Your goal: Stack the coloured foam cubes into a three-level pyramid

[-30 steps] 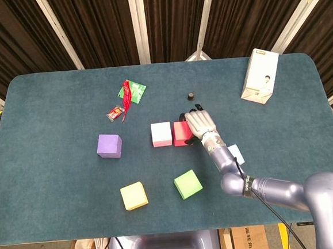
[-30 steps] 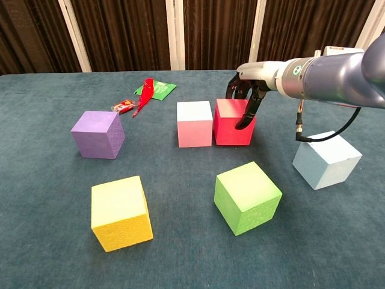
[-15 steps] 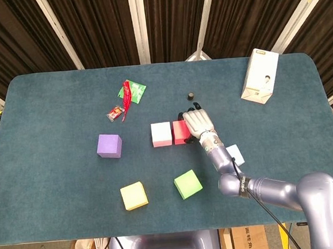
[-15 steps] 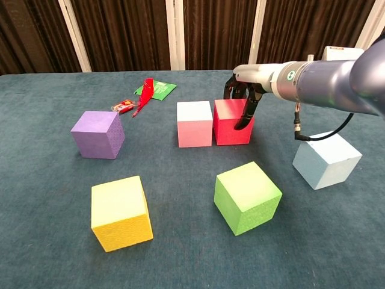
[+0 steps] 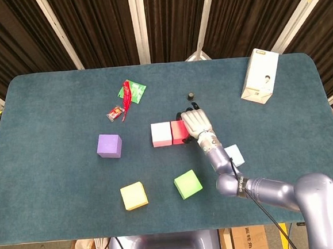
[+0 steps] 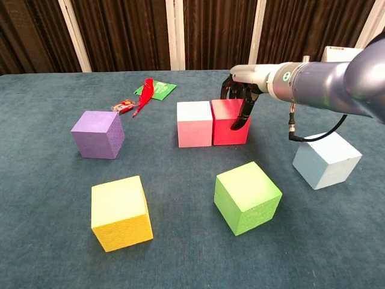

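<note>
My right hand (image 5: 195, 121) (image 6: 242, 96) lies over the red cube (image 5: 178, 130) (image 6: 225, 118) and grips it, with fingers down its back and one dark finger on its front face. The red cube stands on the table, touching the pink cube (image 5: 161, 133) (image 6: 194, 124) on its left. Loose on the cloth lie a purple cube (image 5: 109, 145) (image 6: 98, 133), a yellow cube (image 5: 134, 195) (image 6: 120, 212), a green cube (image 5: 188, 184) (image 6: 247, 197) and a light blue cube (image 5: 235, 153) (image 6: 326, 159), the last partly hidden by my forearm in the head view. The head view shows only a dark fingertip of my left hand, at its left edge.
A white carton (image 5: 260, 75) (image 6: 343, 53) stands at the far right. A green and red wrapper (image 5: 130, 91) (image 6: 150, 90) and a small sweet (image 5: 115, 112) (image 6: 122, 106) lie at the back left. A small black knob (image 5: 191, 95) sits just behind my hand.
My right hand has slid the red cube a little to the left, closing the gap so it now touches the pink cube. The other cubes have not moved.
</note>
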You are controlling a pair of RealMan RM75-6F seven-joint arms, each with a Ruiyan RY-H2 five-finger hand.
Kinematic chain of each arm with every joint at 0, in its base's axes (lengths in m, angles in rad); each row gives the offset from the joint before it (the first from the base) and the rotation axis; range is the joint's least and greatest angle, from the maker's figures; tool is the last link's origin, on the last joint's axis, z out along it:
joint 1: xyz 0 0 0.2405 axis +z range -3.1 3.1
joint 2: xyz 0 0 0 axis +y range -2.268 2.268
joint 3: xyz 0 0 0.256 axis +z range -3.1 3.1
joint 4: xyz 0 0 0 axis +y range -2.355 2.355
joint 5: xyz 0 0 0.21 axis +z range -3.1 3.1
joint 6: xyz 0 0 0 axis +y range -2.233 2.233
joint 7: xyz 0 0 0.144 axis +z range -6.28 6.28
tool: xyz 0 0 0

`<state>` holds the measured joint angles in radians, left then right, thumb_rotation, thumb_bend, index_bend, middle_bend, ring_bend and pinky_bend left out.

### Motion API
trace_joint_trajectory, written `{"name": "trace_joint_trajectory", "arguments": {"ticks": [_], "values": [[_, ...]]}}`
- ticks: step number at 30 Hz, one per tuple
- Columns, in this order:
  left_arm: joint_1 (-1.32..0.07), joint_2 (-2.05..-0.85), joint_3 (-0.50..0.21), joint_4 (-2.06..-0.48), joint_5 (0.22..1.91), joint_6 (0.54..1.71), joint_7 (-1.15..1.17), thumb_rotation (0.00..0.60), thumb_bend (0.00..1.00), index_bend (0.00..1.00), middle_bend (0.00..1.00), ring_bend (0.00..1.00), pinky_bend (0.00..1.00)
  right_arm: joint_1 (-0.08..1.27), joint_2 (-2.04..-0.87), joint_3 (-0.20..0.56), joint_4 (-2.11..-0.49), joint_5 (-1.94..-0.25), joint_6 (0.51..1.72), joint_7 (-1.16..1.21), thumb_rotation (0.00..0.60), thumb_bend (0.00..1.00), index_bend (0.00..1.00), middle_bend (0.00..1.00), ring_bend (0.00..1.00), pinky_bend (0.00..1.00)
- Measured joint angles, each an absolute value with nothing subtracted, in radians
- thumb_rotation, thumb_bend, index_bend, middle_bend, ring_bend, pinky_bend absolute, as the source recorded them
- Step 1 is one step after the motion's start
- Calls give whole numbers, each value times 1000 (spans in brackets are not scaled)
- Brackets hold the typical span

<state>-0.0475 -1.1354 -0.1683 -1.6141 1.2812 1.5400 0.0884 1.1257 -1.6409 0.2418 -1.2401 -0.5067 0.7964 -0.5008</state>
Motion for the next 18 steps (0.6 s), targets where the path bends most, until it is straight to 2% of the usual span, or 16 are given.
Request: {"name": "trace_joint_trajectory", "arguments": {"ticks": [18], "values": [[-48,-1136,-170,-1614,1278,1540,89,600,378,100,0,0,0,1140,-1660,250,-1216,-467,792,-534,600,190,406,415,221,0]]}}
